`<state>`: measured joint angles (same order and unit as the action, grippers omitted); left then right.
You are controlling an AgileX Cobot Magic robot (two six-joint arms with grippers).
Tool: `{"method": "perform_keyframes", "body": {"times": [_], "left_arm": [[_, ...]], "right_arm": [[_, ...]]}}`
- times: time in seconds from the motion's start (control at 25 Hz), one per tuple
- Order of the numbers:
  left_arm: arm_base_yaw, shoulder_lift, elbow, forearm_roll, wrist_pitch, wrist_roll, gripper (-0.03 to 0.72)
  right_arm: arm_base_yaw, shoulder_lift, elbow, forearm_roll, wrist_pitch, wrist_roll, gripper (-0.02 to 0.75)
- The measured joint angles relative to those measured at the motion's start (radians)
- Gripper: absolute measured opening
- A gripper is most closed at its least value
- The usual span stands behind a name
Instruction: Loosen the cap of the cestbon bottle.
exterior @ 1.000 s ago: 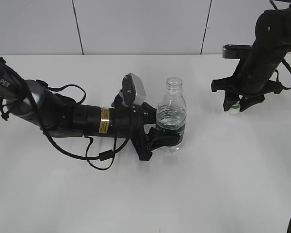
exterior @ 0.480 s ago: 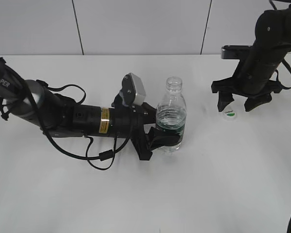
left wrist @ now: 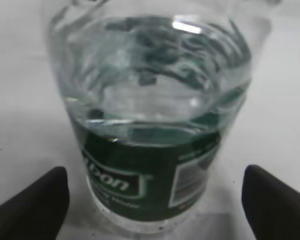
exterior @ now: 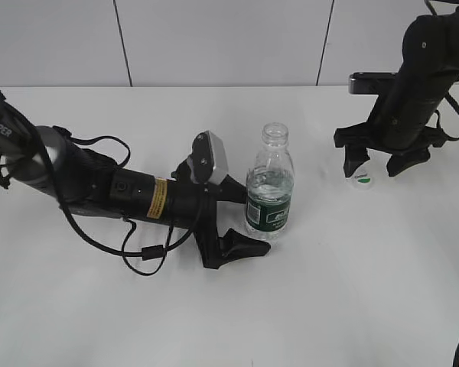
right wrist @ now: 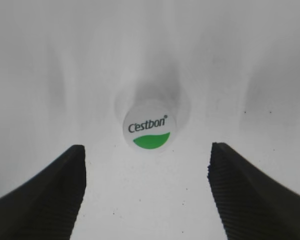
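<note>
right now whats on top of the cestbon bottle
Nothing: the cestbon bottle has an open neck. The cap lies on the table under the right gripper, its jaws open.

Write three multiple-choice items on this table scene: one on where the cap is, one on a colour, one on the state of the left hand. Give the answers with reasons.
1. Where is the cap?
A. screwed on the bottle
B. lying on the table under the right hand
C. held in the left hand

2. What colour is the bottle's label?
A. dark green
B. red
C. yellow

3. How is the left hand set?
A. shut on the bottle
B. shut on the cap
C. open, with the bottle between its fingers

Answers:
1 B, it sits on the white table beneath the open right hand.
2 A, the band on the bottle is green.
3 C, both fingers stand clear of the bottle.
</note>
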<state>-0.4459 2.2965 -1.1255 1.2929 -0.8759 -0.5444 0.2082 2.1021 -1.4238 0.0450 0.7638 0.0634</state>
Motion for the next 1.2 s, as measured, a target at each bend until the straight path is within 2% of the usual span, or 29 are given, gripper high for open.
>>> {"method": "perform_keyframes", "body": {"times": [0.52, 0.72, 0.96, 1.08, 1.2], "left_arm": [[0.126, -0.111, 0.000, 0.162, -0.001, -0.005, 0.591], [0.181, -0.152, 0.001, 0.176, 0.027, -0.100, 0.590], [0.189, -0.242, 0.001, 0.224, 0.277, -0.214, 0.587], [0.187, -0.280, 0.001, 0.231, 0.495, -0.302, 0.585], [0.187, -0.309, 0.001, 0.213, 0.743, -0.342, 0.584]], "right_arm": [[0.000, 0.000, -0.001, -0.002, 0.022, -0.001, 0.580], [0.000, -0.018, -0.002, -0.045, 0.014, -0.002, 0.580], [0.000, -0.071, -0.064, -0.104, 0.013, -0.003, 0.580], [0.000, -0.083, -0.109, -0.123, 0.015, -0.003, 0.580], [0.000, -0.087, -0.160, -0.154, 0.044, -0.003, 0.580]]}}
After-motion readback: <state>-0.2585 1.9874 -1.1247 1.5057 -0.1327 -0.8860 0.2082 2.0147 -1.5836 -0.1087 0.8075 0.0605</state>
